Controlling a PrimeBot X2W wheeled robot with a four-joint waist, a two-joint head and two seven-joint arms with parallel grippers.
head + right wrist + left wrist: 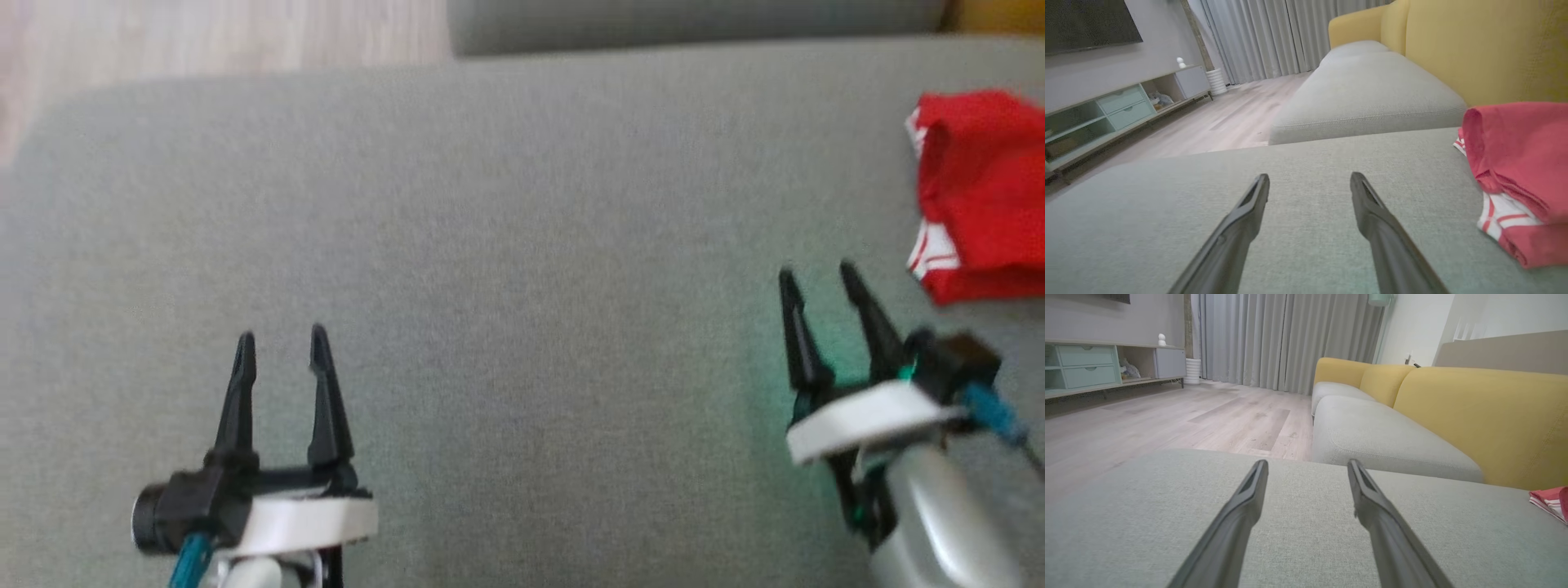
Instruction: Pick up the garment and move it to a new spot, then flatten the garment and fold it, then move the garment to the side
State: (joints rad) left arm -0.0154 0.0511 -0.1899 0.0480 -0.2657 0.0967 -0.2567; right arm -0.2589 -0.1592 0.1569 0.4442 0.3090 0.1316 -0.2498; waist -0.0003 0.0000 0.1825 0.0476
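Garment [984,192] folded, red, on grey cushion [506,245], right hand [816,278] beside it, left hand [282,336] apart, both spread, empty.

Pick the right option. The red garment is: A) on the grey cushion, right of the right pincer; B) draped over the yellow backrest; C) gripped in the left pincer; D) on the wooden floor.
A: the red garment lies on the grey cushion, beyond the open right pincer and apart from it.
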